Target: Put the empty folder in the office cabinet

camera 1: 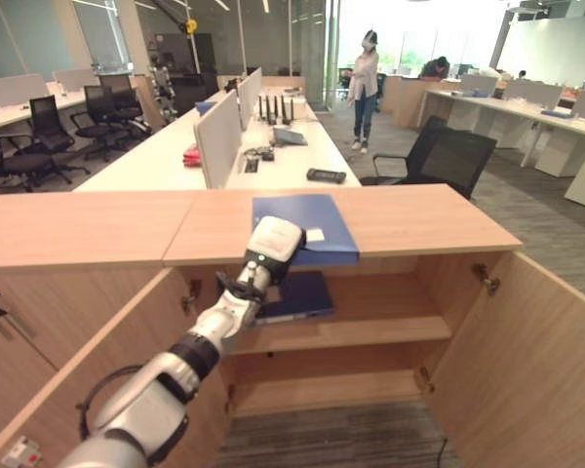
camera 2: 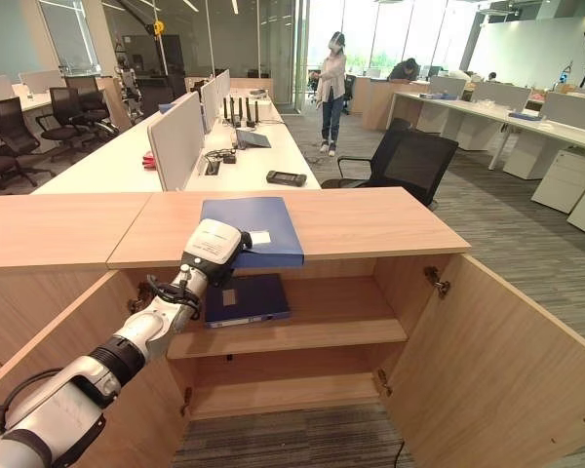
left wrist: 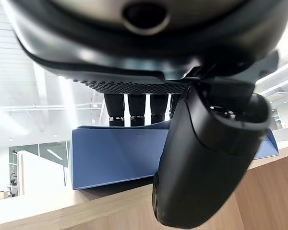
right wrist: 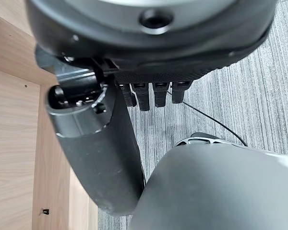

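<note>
The left hand (camera 1: 273,244) rests at the near edge of the cabinet (camera 1: 409,222) top, its fingers (left wrist: 137,109) lying over the blue folder (camera 1: 307,222) and its thumb hanging down in front of the folder's near edge, and it is closing on the folder, which lies flat on the cabinet top and overhangs that edge a little. Below the folder, the cabinet stands with both doors swung open, and a second, darker blue folder (camera 1: 294,295) lies flat on the upper shelf (camera 1: 370,322) inside. The right hand (right wrist: 134,96) hangs low beside the cabinet above grey carpet (right wrist: 249,96), fingers loosely extended, holding nothing.
</note>
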Robot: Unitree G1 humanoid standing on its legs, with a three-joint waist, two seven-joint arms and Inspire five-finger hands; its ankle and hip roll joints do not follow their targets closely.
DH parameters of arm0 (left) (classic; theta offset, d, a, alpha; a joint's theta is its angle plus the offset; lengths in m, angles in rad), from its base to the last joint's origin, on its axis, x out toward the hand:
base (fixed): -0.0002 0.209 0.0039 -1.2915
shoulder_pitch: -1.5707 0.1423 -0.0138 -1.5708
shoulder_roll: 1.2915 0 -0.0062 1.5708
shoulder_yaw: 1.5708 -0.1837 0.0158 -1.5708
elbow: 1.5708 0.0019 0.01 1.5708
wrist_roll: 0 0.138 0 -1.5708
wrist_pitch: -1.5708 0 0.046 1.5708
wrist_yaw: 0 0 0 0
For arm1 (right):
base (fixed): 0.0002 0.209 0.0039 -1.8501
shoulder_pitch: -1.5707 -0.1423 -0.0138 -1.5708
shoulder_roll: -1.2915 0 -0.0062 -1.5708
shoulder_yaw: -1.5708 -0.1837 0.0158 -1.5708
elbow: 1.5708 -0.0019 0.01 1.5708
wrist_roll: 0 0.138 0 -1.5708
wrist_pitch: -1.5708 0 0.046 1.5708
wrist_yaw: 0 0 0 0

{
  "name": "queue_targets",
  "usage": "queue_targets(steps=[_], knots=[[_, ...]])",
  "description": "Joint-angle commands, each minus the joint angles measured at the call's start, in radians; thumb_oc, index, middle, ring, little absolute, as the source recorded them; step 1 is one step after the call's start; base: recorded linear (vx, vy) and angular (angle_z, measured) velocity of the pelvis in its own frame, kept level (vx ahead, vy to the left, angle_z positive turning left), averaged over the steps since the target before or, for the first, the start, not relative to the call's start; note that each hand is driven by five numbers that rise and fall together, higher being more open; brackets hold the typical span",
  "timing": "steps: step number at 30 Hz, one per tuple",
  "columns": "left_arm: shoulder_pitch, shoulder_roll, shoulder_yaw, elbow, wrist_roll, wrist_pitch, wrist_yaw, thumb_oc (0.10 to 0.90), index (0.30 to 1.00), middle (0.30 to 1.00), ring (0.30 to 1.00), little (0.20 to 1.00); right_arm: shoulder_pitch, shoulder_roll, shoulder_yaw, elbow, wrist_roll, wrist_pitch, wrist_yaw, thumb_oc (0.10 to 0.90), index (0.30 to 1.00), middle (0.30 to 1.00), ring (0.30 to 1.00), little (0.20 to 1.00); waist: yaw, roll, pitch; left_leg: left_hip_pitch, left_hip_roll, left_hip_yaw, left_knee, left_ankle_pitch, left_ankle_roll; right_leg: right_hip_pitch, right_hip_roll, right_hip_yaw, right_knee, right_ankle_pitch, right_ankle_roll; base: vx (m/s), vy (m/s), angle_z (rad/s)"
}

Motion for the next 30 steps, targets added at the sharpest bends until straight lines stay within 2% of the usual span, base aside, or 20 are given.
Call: queue_targets(steps=[1, 11, 17, 24, 30], knots=[[-0.008, 0.027, 0.143, 0.119, -0.043, 0.055, -0.029, 0.400, 0.300, 0.300, 0.300, 0.300, -0.004, 0.054, 0.021, 0.021, -0.017, -0.004, -0.022, 0.800, 0.900, 0.900, 0.900, 0.900, 0.004, -0.063, 0.057, -0.013, -0.020, -0.038, -0.029, -0.034, -0.007, 0.045, 0.011, -0.034, -0.076, 0.014, -0.012, 0.00, 0.000, 0.00], [0.026, 0.039, 0.183, 0.060, -0.064, 0.051, -0.008, 0.400, 0.300, 0.300, 0.300, 0.300, -0.001, 0.064, 0.022, 0.016, -0.010, -0.007, -0.024, 0.800, 0.900, 0.900, 0.900, 0.900, 0.008, -0.066, 0.057, -0.012, -0.019, -0.040, -0.029, -0.034, -0.008, 0.046, 0.012, -0.034, -0.073, 0.014, -0.014, 0.00, 0.000, 0.00], [0.069, 0.061, 0.252, -0.120, -0.107, 0.024, 0.012, 0.400, 0.300, 0.300, 0.300, 0.300, 0.002, 0.068, 0.015, 0.014, -0.012, -0.007, -0.024, 0.800, 0.900, 0.900, 0.900, 0.900, 0.014, -0.070, 0.061, -0.013, -0.020, -0.047, -0.029, -0.035, -0.007, 0.045, 0.011, -0.037, -0.069, 0.014, -0.014, 0.00, 0.000, 0.00], [0.179, 0.062, 0.337, -0.430, -0.186, -0.075, 0.028, 0.400, 0.300, 0.300, 0.300, 0.300, 0.003, 0.076, -0.009, 0.014, -0.007, -0.014, -0.031, 0.800, 0.900, 0.900, 0.900, 0.900, 0.029, -0.078, 0.067, -0.020, -0.023, -0.057, -0.029, -0.035, -0.005, 0.042, 0.012, -0.043, -0.066, 0.016, -0.015, 0.00, -0.002, 0.01], [0.198, 0.078, 0.333, -0.498, -0.197, -0.098, 0.028, 0.400, 0.300, 0.300, 0.300, 0.300, -0.008, 0.077, -0.012, 0.017, 0.001, -0.020, -0.040, 0.800, 0.900, 0.900, 0.900, 0.900, 0.035, -0.077, 0.072, -0.029, -0.020, -0.063, -0.029, -0.033, -0.004, 0.032, 0.018, -0.042, -0.062, 0.017, -0.017, 0.00, -0.005, 0.04]])
